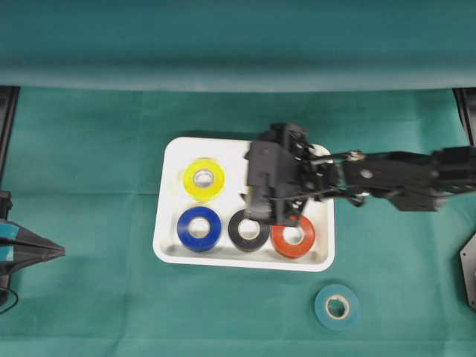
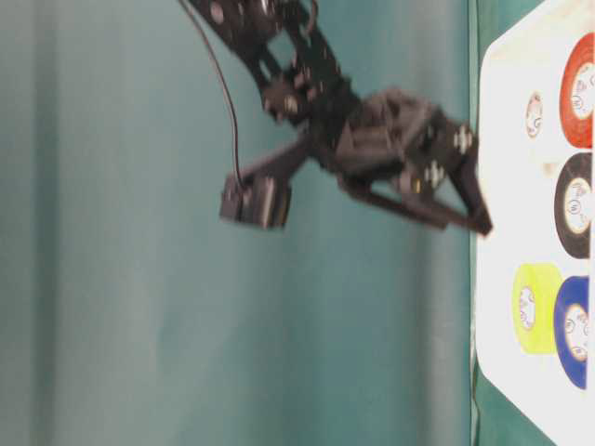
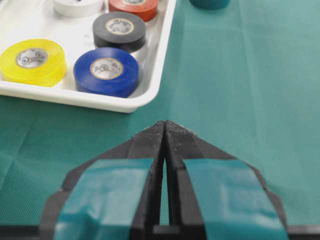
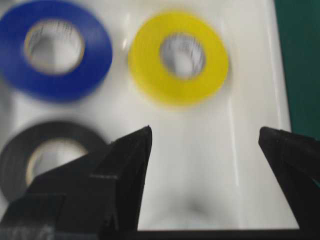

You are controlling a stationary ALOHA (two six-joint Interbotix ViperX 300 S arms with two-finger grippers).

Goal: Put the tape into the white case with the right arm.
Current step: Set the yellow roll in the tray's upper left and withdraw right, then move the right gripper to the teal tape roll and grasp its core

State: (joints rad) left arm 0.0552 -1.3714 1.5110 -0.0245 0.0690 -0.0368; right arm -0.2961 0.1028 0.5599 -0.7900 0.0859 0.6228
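right gripper (image 4: 205, 137) hanging over white case (image 1: 169, 156), fingers spread wide, holding nothing | left gripper (image 3: 165, 127) at left edge, fingers pressed together | teal tape roll (image 1: 337, 306) lying on green cloth (image 1: 89, 149), lower right, outside case | core print unreadable

I see five tape rolls (image 1: 199, 228) lying inside the shallow glossy white rectangular plastic tray (image 1: 168, 245). My right gripper (image 1: 262, 195) hangs above them, and a sixth roll (image 1: 337, 306) lies on the cloth (image 1: 89, 297) outside, near the tray's corner.
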